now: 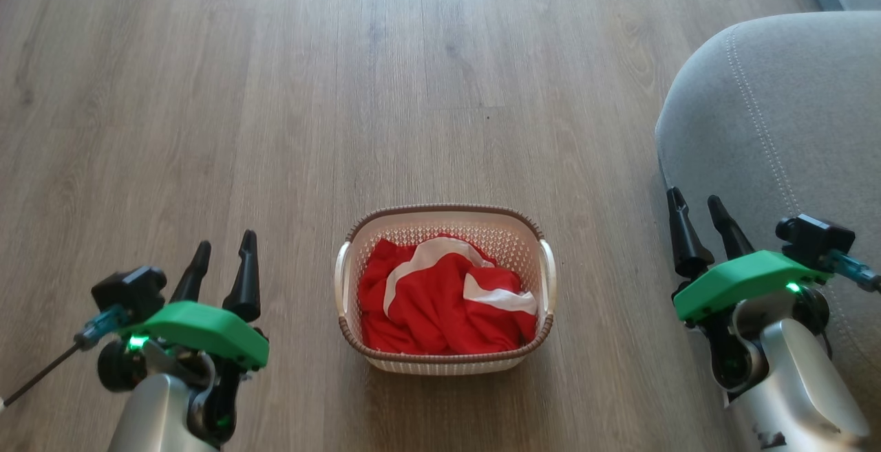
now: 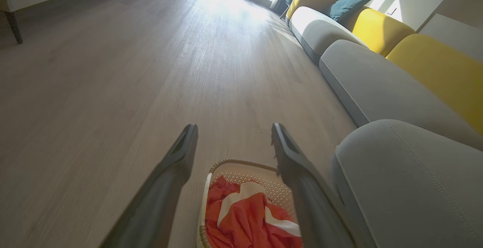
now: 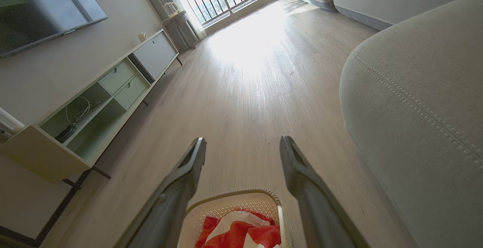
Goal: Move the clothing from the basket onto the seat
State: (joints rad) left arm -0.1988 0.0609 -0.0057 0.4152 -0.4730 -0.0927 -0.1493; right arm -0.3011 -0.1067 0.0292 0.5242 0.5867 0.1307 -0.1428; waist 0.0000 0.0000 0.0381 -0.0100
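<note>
Two silver forearms [image 1: 155, 411], bright green wrist housings [image 1: 199, 331], long black tapered gripper fingers [image 1: 244, 280], teal-tipped cables [image 1: 103, 323]

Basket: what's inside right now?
Bunched red clothing with white stripes lies inside the basket. It covers the bottom, so anything beneath, and how many pieces there are, cannot be seen.

Bare floor [image 1: 275, 94] lies open around the basket [image 1: 444, 364] on three sides, while the seat [image 1: 778, 115] bulks near its right.
</note>
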